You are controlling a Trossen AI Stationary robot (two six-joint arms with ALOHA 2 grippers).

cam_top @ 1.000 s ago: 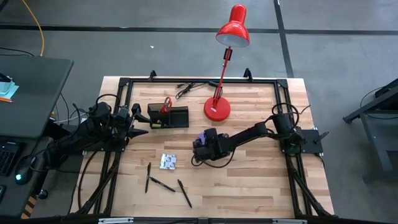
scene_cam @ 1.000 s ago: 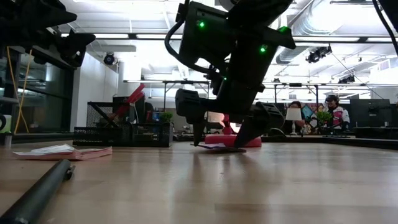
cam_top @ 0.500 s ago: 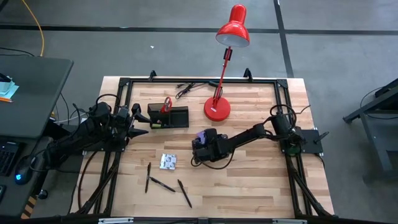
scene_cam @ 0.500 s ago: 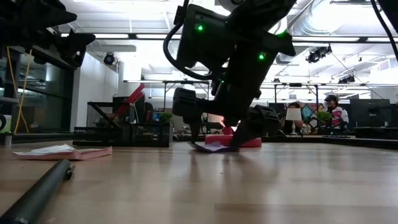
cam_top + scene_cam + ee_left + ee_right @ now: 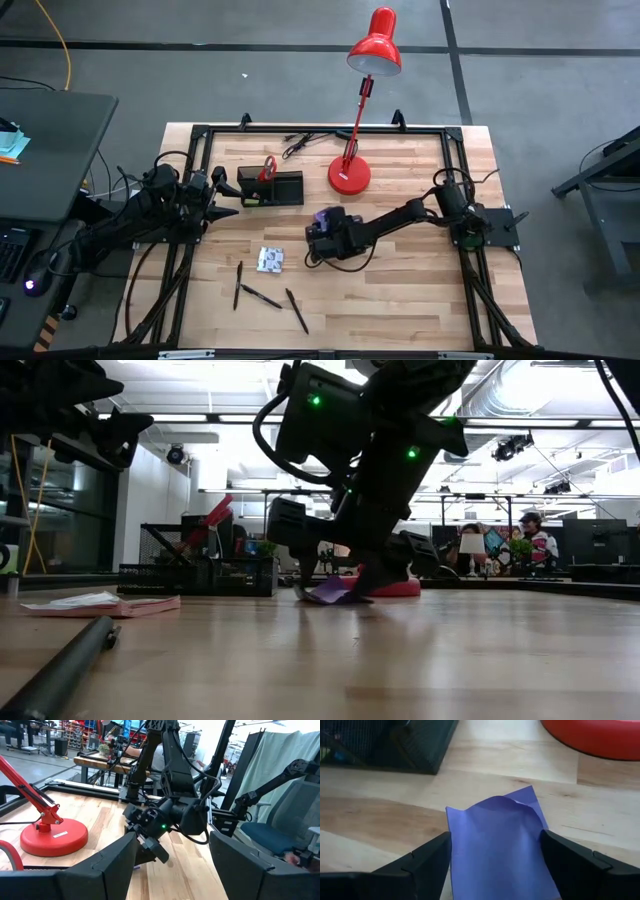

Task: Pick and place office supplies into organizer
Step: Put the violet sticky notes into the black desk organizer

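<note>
The purple pad (image 5: 495,837) sits between the fingers of my right gripper (image 5: 495,875), near the table's middle (image 5: 322,216), just off the wood in the low view (image 5: 330,592). The black organizer (image 5: 272,188) stands to its far left, with the red-handled scissors (image 5: 268,165) upright in the cup section. The white-grey packet (image 5: 270,260) and three black pens (image 5: 262,297) lie flat nearer the near edge. My left gripper (image 5: 228,195) waits open left of the organizer. My right gripper pinches the purple pad by its two opposite side edges (image 5: 451,845), one finger on each. The fingers come slanting down from the table's right side. The top sheet bows upward between them (image 5: 505,802). The pad is tilted, its lower end close to the wood (image 5: 318,600).
The red lamp's round base (image 5: 350,175) stands just beyond my right gripper, with its stem and shade (image 5: 375,45) rising above the far edge. A black cable (image 5: 300,143) lies at the far rail. Bare wood stretches right of the pens.
My right gripper has moved a little toward the table's left, toward the organizer. The purple pad has gone from lying flat on the wood to tilted and lifted between the fingers.
</note>
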